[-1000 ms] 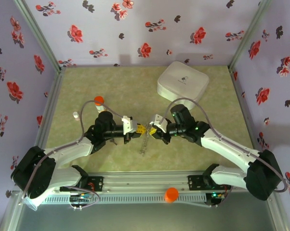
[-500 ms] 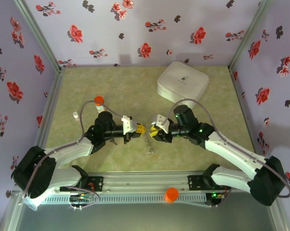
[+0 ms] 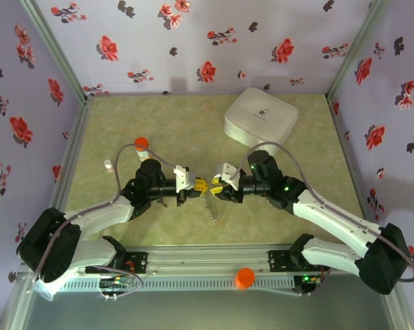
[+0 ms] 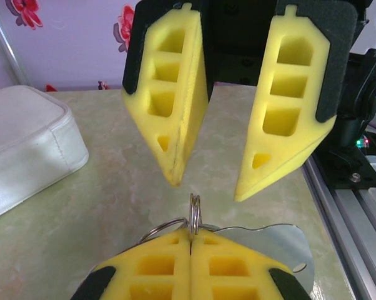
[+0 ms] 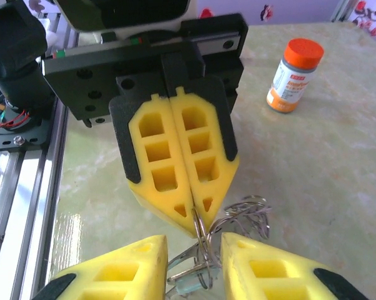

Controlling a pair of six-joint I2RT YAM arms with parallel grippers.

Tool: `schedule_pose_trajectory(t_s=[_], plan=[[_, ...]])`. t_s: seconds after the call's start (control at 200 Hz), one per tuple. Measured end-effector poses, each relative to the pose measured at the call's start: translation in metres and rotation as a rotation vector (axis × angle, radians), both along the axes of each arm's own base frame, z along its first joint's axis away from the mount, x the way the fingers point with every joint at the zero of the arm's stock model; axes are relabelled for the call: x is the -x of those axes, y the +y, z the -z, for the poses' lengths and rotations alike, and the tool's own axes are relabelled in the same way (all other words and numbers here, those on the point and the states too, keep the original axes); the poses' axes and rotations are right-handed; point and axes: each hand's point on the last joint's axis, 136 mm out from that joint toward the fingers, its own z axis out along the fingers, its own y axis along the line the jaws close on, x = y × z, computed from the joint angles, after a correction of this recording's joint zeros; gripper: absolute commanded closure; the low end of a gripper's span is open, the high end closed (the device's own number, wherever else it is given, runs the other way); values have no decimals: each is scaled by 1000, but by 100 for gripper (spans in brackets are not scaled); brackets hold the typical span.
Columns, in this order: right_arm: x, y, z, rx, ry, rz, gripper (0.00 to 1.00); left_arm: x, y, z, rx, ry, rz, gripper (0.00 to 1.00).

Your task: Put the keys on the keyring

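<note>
Pinching the keyring (image 4: 195, 209) edge-on, left gripper (image 4: 191, 240) pads pressed together. Right gripper (image 4: 207, 187) jaws part-open, one either side of that ring. Vial (image 5: 293, 75) label unreadable, well past left gripper. Bare mat (image 4: 113, 187) around; rail (image 4: 344, 206) close; white box (image 4: 25, 144) beyond right gripper.

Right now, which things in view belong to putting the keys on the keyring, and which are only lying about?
For the job: keyring, pinched in the shut left jaws; the open right jaws facing it; flat silver piece beside it, perhaps a key.
Lying about: white box; orange-capped vial; orange cap at the near edge.
</note>
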Motion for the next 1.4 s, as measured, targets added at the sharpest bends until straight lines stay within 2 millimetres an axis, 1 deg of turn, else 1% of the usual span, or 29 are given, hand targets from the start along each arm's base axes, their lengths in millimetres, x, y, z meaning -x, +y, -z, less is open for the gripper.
schedule_pose_trajectory(t_s=[0.145, 0.19, 0.295, 0.38, 0.42, 0.535, 0.625, 0.93, 1.005, 1.11, 1.155, 1.2, 1.23, 1.245, 1.28, 1.325, 1.375, 1.4], plan=[[0, 3, 8, 23, 2, -5, 82, 0, 0, 1, -1, 3, 3, 100], [-1, 3, 9, 27, -3, -4, 86, 1, 0, 1, -2, 5, 7, 100], [-3, 3, 11, 38, -12, 3, 100, 1, 0, 3, -4, 9, 10, 100], [-4, 3, 11, 45, -18, 3, 100, 1, 0, 4, -8, 13, 8, 100], [-5, 2, 11, 52, -20, 4, 100, 1, 0, 5, -10, 15, 6, 93], [-4, 2, 11, 94, -21, -8, 100, 0, -1, 6, -24, 22, 7, 91], [-4, 3, 12, 149, -33, -24, 100, 0, -1, 7, -42, 16, 13, 86], [-1, 4, 20, 342, -38, -92, 100, 1, -1, 14, -86, 31, 20, 84], [-2, 5, 21, 375, -39, -102, 100, 1, -1, 14, -91, 30, 19, 85], [-2, 7, 23, 405, -37, -113, 100, 2, 0, 17, -101, 39, 20, 90], [-2, 7, 24, 408, -36, -115, 100, 2, 0, 19, -106, 41, 21, 93], [-2, 7, 24, 407, -36, -115, 100, 2, 1, 19, -108, 43, 22, 99], [-2, 7, 24, 408, -35, -114, 95, 3, 1, 20, -110, 42, 23, 100], [-2, 7, 24, 408, -35, -114, 91, 3, 1, 20, -110, 39, 24, 100], [-2, 7, 24, 408, -33, -113, 86, 3, 0, 20, -111, 40, 25, 100], [-2, 8, 23, 394, -23, -105, 75, 3, 0, 19, -110, 38, 24, 100], [-2, 9, 20, 360, -28, -103, 68, 3, 0, 19, -109, 38, 24, 100], [-1, 8, 19, 339, -16, -95, 67, 3, 0, 19, -106, 37, 23, 100]])
